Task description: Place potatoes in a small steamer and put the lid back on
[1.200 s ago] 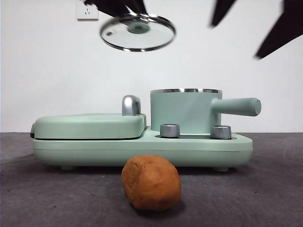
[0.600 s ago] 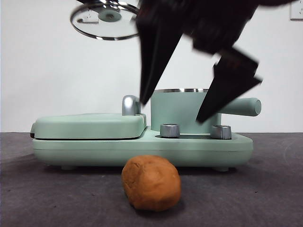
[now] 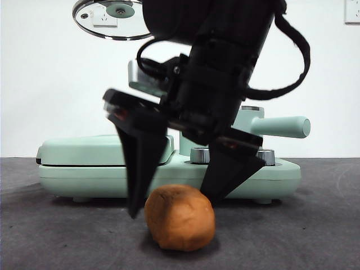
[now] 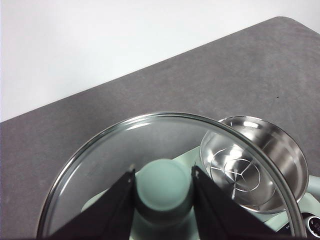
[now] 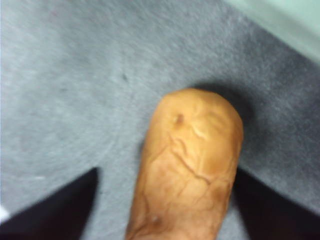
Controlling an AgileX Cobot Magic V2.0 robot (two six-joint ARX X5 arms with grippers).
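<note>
Low over the grey table, I have the right gripper (image 3: 171,205) hanging with its two black jaws spread wide, one on each side of the potato (image 3: 180,217). Neither jaw touches it; in the right wrist view the potato (image 5: 187,165) lies lengthwise between the dark jaw tips with bare table showing on both sides. It rests on the table (image 3: 292,236) just in front of the mint-green cooker base (image 3: 84,180).

High up at the left, I see the left gripper (image 4: 162,180) clamped on the knob (image 4: 164,187) of the lid (image 4: 100,155), jaws pressed against either side of it. In the front view the lid (image 3: 109,19) hangs tilted near the top edge, well above the flat griddle cover (image 3: 84,149).

Behind the right arm stands the small steamer (image 3: 247,121), mostly hidden, its long handle (image 3: 281,126) pointing right. The left wrist view shows the steamer's (image 4: 255,162) steel inside open and uncovered, beside and below the held lid.
</note>
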